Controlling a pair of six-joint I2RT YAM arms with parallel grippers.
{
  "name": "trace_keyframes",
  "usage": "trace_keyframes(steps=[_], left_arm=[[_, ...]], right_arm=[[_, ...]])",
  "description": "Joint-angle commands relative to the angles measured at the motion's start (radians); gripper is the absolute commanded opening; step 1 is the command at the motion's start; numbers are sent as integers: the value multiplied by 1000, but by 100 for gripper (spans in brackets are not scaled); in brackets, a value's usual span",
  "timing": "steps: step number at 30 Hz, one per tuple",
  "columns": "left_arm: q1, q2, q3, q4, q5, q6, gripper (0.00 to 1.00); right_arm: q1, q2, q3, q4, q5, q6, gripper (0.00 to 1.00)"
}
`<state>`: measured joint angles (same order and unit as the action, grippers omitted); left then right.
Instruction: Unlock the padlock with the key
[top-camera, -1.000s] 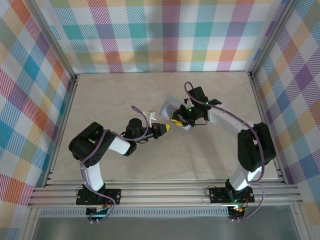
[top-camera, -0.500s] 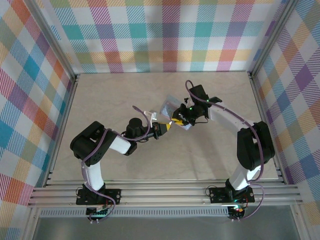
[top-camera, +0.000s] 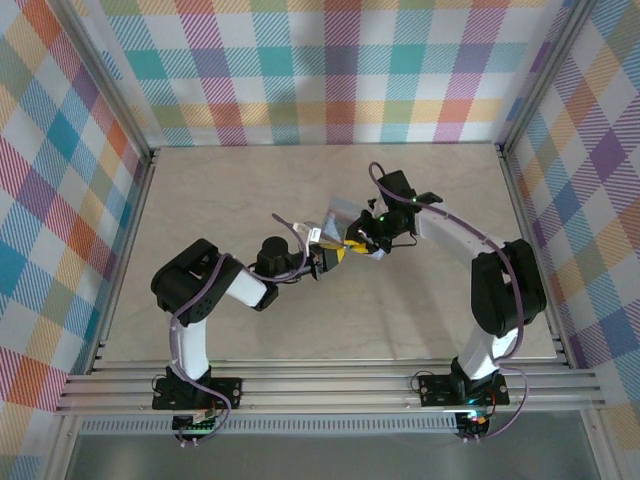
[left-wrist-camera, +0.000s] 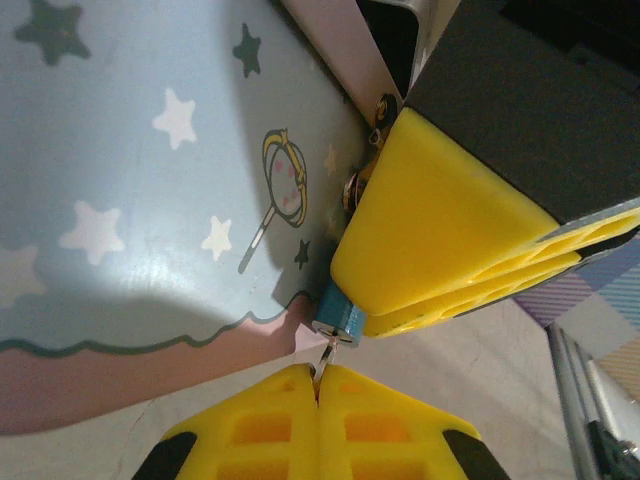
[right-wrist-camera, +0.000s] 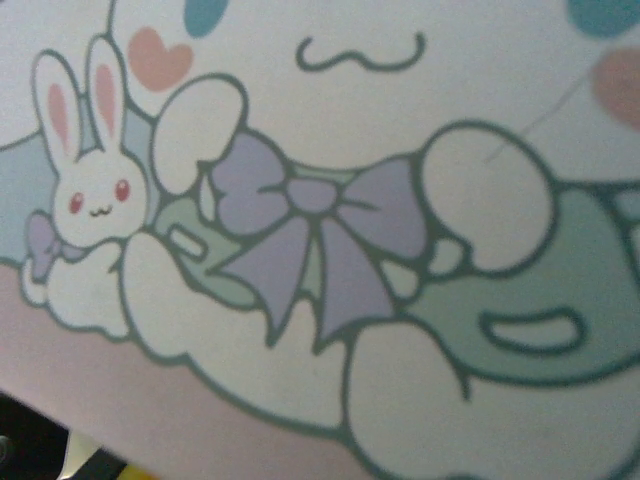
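On the beige table (top-camera: 200, 200), the two arms meet just right of centre, their yellow fingertips close together. The left gripper (left-wrist-camera: 318, 385) is pressed fully closed, and a thin metal key (left-wrist-camera: 325, 352) is pinched between its two yellow fingers. The key's shaft sticks out toward 12 o'clock in the left wrist view. The key's tip meets the underside of the padlock (left-wrist-camera: 337, 320), a tiny blue-teal block just above those fingertips. The padlock sits at the tip of the right gripper (top-camera: 358, 240), whose yellow fingers come in from 2 o'clock in the left wrist view. They stand narrow and look to be pinched on the lock's body. At 10 o'clock from the padlock, touching or just behind it, is the pale blue tin (left-wrist-camera: 150, 150), printed with white stars and a lollipop. A pink scalloped band runs along the tin's lower edge. A small brass fitting shows at the tin's edge, at 1 o'clock from the lock. From above, the tin lies tilted at 11 o'clock from the right gripper. The right wrist camera is hard against the tin's cartoon face, with a white rabbit at 9 o'clock and a lilac bow in the middle.
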<state>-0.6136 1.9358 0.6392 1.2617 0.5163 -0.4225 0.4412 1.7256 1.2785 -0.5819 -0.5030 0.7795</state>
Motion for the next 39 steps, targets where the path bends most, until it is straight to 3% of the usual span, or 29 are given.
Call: trace_keyframes(steps=[1, 6, 11, 19, 39], left_arm=[[-6, 26, 54, 86, -9, -29, 0], [-11, 8, 53, 80, 1, -65, 0], [-20, 28, 12, 73, -25, -119, 0], [-108, 133, -31, 93, -96, -140, 0], [-140, 240, -21, 96, -131, -148, 0]], right_arm=[[24, 5, 44, -79, -143, -47, 0], [27, 20, 10, -31, -131, -41, 0], [46, -17, -83, 118, -27, 14, 4], [94, -51, -262, 344, 75, 101, 5], [129, -185, -475, 488, 355, 258, 59]])
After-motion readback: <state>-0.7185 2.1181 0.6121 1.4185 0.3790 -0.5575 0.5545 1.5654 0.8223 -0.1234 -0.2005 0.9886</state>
